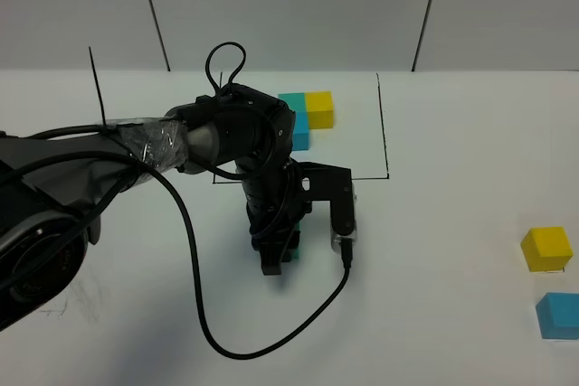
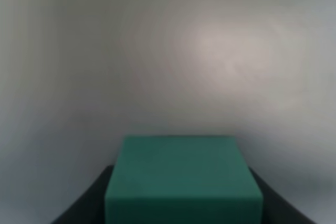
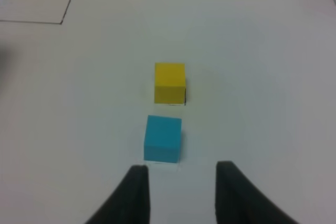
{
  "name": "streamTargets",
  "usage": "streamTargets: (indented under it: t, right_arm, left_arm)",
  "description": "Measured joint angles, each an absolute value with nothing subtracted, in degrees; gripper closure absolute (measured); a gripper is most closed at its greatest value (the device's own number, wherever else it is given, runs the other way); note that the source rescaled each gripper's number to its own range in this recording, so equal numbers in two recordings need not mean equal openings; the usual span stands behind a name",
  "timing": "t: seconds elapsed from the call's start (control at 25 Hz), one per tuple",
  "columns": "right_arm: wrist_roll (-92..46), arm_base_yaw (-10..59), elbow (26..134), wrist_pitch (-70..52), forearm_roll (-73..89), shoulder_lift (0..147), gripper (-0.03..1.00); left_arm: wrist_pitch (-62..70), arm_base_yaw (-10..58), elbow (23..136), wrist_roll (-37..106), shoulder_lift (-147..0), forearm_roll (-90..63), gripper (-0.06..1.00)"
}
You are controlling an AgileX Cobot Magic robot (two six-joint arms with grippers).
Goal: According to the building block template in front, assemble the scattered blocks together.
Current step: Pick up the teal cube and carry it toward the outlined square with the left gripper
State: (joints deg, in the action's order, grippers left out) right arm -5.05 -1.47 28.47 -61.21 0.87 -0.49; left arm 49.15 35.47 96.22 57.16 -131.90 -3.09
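Note:
My left gripper [image 1: 279, 259] is low over the white table, shut on the teal-green cube [image 1: 289, 248], which fills the bottom of the left wrist view [image 2: 181, 179] between the dark fingers. The template [image 1: 308, 115], yellow, teal and sky-blue cubes inside a black drawn frame, lies behind the left arm and is partly hidden by it. The loose yellow cube [image 1: 546, 249] and sky-blue cube [image 1: 559, 315] sit at the far right. In the right wrist view my right gripper [image 3: 178, 184] is open just short of the sky-blue cube [image 3: 163, 138], with the yellow cube [image 3: 169, 83] beyond it.
A black cable [image 1: 194, 268] loops across the table in front of the left arm. The frame's drawn black line [image 1: 384, 124] runs right of the template. The right arm is outside the exterior high view.

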Motion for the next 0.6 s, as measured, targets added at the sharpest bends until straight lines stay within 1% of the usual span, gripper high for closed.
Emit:
streamTargets:
  t: [0.04,0.08,0.16,0.24,0.28,0.32,0.4,0.44,0.6]
  right_arm:
    - [-5.05,-1.47,28.47,-61.21,0.87,-0.49,0.97]
    - [-5.05,-1.47,28.47,-61.21,0.87,-0.49,0.97]
    - [-5.05,-1.47,28.47,-61.21,0.87,-0.49,0.97]
    - [-5.05,-1.47,28.47,-61.21,0.87,-0.49,0.97]
    - [-5.05,-1.47,28.47,-61.21,0.87,-0.49,0.97]
    - [-5.05,-1.47,28.47,-61.21,0.87,-0.49,0.97]
    - [-5.05,-1.47,28.47,-61.21,0.87,-0.49,0.97]
    - [-5.05,-1.47,28.47,-61.21,0.87,-0.49,0.97]
    - [-5.05,-1.47,28.47,-61.21,0.87,-0.49,0.97]
  left_arm:
    - [49.15,35.47,96.22,56.27,-131.9,-3.06,0.84]
    - [49.15,35.47,96.22,55.43,-131.9,-3.01,0.74]
    - [49.28,35.47,96.22,53.53,-131.3,-2.96,0.47]
    - [49.66,35.47,96.51,50.66,-130.22,-2.94,0.23]
    - [50.22,35.47,96.96,48.96,-129.48,-2.79,0.12]
    - [50.72,35.51,97.48,47.55,-128.87,-2.64,0.03]
    - [51.84,35.59,98.95,44.38,-127.0,-2.12,-0.04]
    - [52.41,35.6,99.65,43.04,-125.87,-1.75,-0.06]
    - [55.64,35.9,102.86,34.8,-120.94,1.5,-0.06]
